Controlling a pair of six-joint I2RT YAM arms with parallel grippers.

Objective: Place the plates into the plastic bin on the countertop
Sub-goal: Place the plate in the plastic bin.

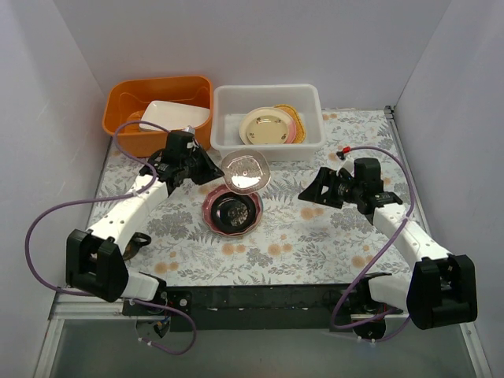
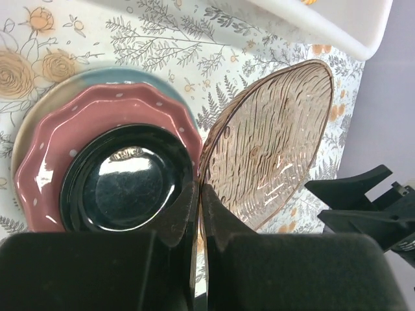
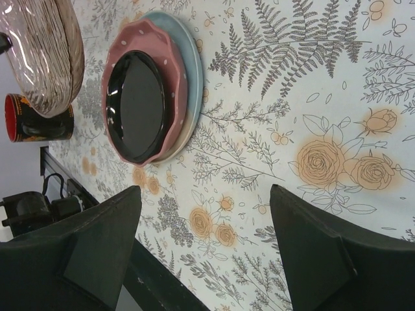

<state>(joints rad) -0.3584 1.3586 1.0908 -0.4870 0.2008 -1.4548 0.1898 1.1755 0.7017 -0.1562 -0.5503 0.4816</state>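
My left gripper (image 1: 214, 168) is shut on the rim of a see-through pinkish-brown ridged plate (image 1: 246, 172), held tilted in the air just above and behind a stack on the countertop (image 1: 315, 236). In the left wrist view my gripper (image 2: 201, 194) pinches that plate (image 2: 272, 142) on edge. The stack is a small black plate (image 1: 234, 211) on a pink dotted plate (image 2: 58, 136) on a cream-and-light-blue plate (image 3: 192, 71). The white plastic bin (image 1: 268, 90) at the back holds a cream plate (image 1: 268, 126) on orange and pink ones. My right gripper (image 1: 309, 191) is open and empty, right of the stack.
An orange tub (image 1: 126, 98) with a white rectangular dish (image 1: 175, 114) stands left of the bin. A dark cup with a red inside (image 3: 32, 120) lies near the front left. White walls close three sides. A black rail (image 1: 260, 295) runs along the front edge.
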